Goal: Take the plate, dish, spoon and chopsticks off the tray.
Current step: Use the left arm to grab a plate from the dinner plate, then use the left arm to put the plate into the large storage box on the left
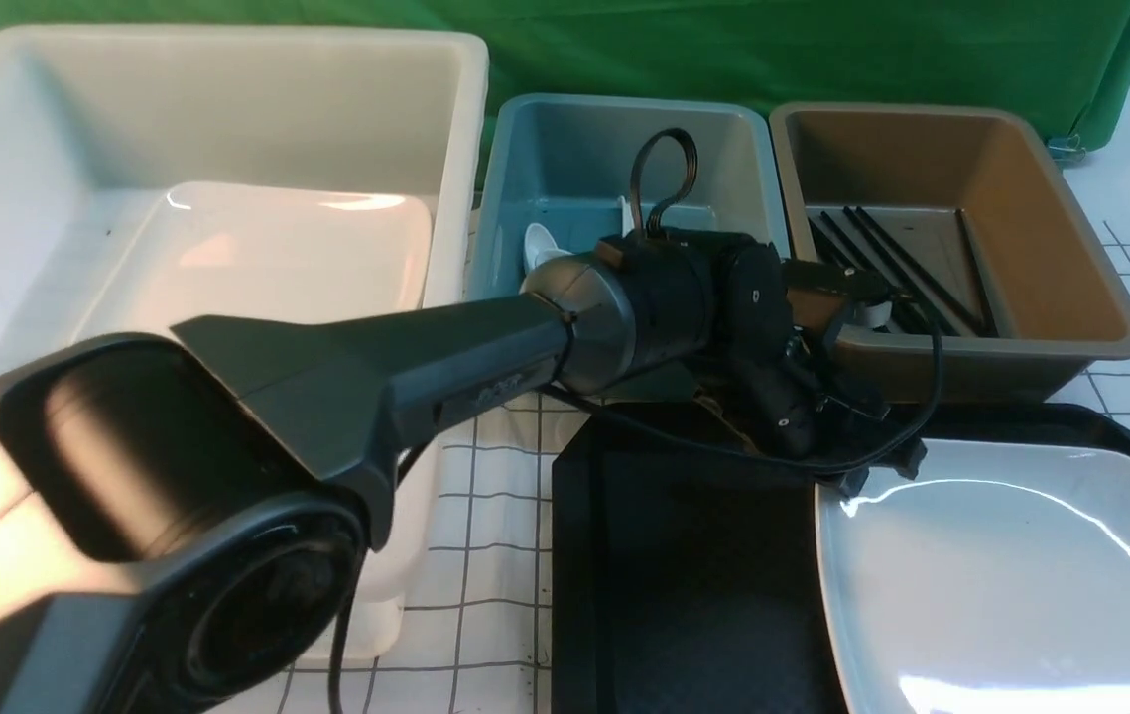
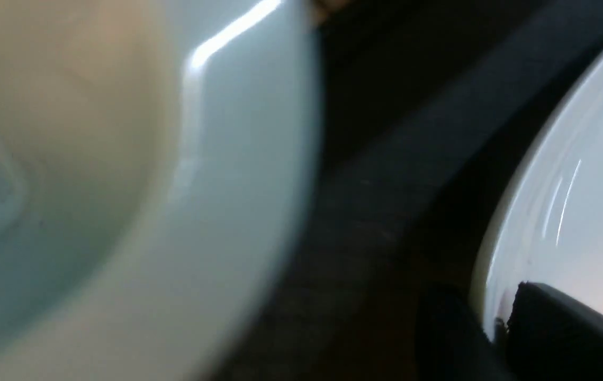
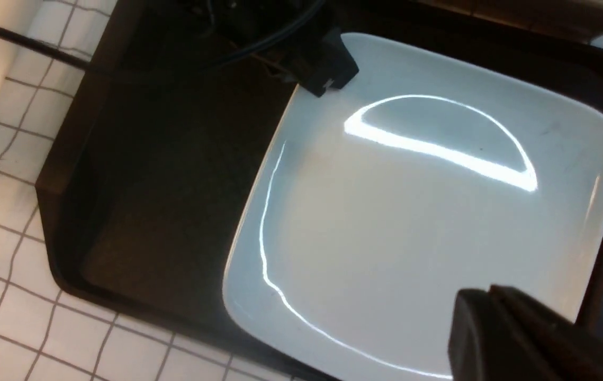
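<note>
with my left hand still closing on the corner rim of the large glossy white plate and my right hand closed empty, i want a slow, level lift off the big black plastic tray.

Blocking much of the blue tub in the front view with the left arm, leaving only a white scrap, probably of the spoon, and covering the near ends of the chopsticks in the brown tub. Cutting the plate off at that picture's bottom and right edges, but showing the left gripper's dark fingertips at the plate's corner, closing on the rim. Blurring a big pale shape in the left wrist view beyond naming, and cropping the right gripper at the right wrist picture's edge.
</note>
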`<state>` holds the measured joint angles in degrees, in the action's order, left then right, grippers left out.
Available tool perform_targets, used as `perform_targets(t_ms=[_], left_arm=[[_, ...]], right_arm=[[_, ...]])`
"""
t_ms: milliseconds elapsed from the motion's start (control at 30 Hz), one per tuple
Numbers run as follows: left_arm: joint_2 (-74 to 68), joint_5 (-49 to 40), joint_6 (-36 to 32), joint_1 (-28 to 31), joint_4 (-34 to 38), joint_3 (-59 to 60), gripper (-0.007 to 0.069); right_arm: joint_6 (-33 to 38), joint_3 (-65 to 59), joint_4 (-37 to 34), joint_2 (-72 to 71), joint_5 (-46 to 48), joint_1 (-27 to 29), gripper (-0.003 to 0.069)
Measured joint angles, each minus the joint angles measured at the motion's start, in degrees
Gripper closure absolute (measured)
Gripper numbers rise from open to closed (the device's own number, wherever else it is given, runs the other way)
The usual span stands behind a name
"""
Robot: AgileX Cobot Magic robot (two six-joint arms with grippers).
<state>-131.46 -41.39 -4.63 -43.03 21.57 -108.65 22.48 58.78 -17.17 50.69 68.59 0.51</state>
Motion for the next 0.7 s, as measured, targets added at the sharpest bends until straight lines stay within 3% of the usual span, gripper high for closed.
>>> perform_targets(t_ms=[233, 700], left_arm=[[10.0, -1.3, -3.3, 0.0, -2.1, 0.0, 0.0603], [26.5, -5.5, -5.4, 1.0, -9.5, 0.3, 0.0613]], right_arm=[[0.0, 6.0, -1.1, 0.0, 1.0, 0.0, 0.0649], [3.1, 17.2, -12.3, 0.0, 1.2, 0.0, 0.0649]])
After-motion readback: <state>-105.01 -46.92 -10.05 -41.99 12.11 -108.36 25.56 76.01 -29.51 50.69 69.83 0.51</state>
